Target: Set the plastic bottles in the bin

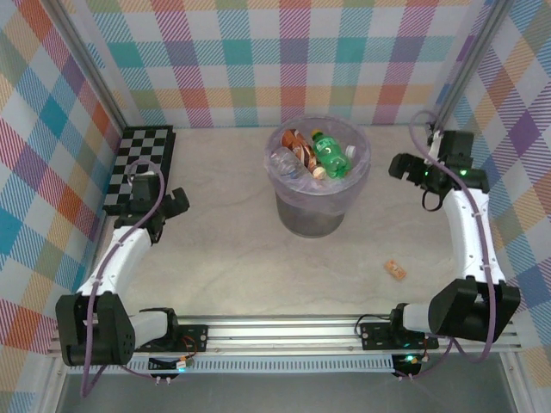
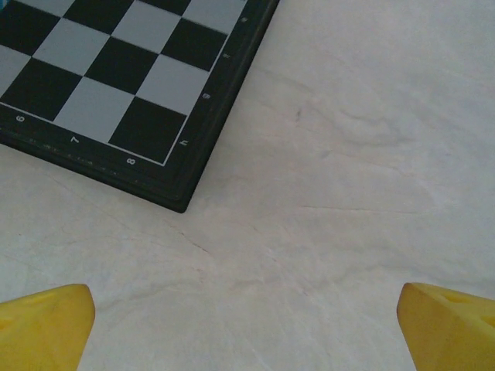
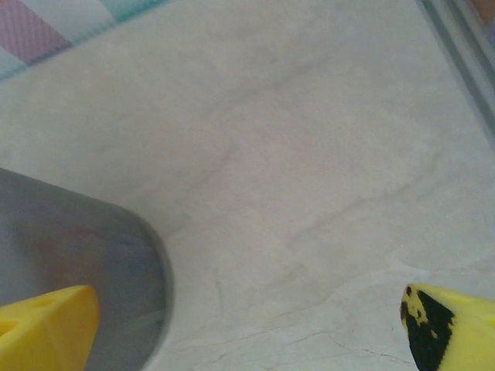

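Observation:
The grey translucent bin (image 1: 284, 182) with its pale purple liner stands at the middle back of the table. Inside lie several plastic bottles: a green one (image 1: 329, 153), clear ones (image 1: 286, 163) and a brown-red wrapped one (image 1: 300, 147). My left gripper (image 1: 178, 203) hovers left of the bin beside the chessboard, its yellow fingertips (image 2: 46, 325) wide apart over bare table, open and empty. My right gripper (image 1: 400, 166) hangs just right of the bin, open and empty. Its fingertips (image 3: 452, 325) frame bare table, with the bin wall (image 3: 77, 239) at the left.
A flat black-and-white chessboard (image 1: 138, 168) lies at the back left, with its corner (image 2: 178, 202) close ahead of the left gripper. A small tan cork-like piece (image 1: 395, 269) rests on the table front right. Checked cloth walls (image 1: 258, 60) close three sides.

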Controlling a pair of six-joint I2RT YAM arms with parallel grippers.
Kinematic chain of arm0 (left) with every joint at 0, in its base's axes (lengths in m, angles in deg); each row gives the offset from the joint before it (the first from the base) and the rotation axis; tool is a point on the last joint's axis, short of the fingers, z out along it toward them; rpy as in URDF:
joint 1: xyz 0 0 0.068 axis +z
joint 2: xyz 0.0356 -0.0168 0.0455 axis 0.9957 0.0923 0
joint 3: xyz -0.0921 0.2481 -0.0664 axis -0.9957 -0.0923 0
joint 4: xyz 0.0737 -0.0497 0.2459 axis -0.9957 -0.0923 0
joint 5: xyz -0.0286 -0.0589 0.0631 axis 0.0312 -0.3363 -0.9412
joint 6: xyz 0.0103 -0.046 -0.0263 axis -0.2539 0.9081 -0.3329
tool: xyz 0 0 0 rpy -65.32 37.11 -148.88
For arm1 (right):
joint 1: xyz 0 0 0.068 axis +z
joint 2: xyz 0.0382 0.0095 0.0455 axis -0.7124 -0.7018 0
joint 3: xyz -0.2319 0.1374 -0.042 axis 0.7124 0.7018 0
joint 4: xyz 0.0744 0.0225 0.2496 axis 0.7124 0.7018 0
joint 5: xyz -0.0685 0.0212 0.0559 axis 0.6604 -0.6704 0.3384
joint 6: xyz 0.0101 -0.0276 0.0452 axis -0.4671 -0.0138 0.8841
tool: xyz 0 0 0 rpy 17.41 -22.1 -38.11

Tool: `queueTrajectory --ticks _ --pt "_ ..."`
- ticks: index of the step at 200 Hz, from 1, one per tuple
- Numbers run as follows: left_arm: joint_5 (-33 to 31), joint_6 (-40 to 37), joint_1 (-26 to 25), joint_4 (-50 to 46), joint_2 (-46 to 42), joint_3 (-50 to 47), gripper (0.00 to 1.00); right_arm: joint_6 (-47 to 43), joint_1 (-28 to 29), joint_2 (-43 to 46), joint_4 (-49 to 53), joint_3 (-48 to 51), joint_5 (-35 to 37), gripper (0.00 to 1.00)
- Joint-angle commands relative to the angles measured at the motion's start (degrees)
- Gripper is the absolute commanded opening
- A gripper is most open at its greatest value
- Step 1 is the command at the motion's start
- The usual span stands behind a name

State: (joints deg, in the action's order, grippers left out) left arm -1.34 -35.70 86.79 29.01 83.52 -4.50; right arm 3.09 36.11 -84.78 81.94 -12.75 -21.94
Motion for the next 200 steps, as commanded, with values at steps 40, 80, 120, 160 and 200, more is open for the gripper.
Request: queueTrajectory --ticks 40,80,120,160,200 --pt "-2.64 -3.45 0.72 24.55 5.3 -9.69 1.0 6.41 0.46 -2.47 -28.77 22.54 1.81 1.0" --pt "-1.35 -5.07 0.72 36.22 10.73 -12.54 1.0 3.62 3.59 -7.3 -41.38 29.03 3.17 1.0" --pt "-1.11 -4.64 0.73 39.61 15.35 -12.38 1.0 0.2 7.99 -11.18 -51.59 32.27 8.37 0.99" --pt "1.54 -3.93 0.68 44.09 14.84 -14.39 1.0 -6.33 11.66 -12.23 -61.37 34.5 13.76 0.99" --pt "3.21 -3.31 0.64 47.5 16.78 -14.7 1.0 -9.33 14.14 -12.51 -70.17 38.39 16.21 0.99"
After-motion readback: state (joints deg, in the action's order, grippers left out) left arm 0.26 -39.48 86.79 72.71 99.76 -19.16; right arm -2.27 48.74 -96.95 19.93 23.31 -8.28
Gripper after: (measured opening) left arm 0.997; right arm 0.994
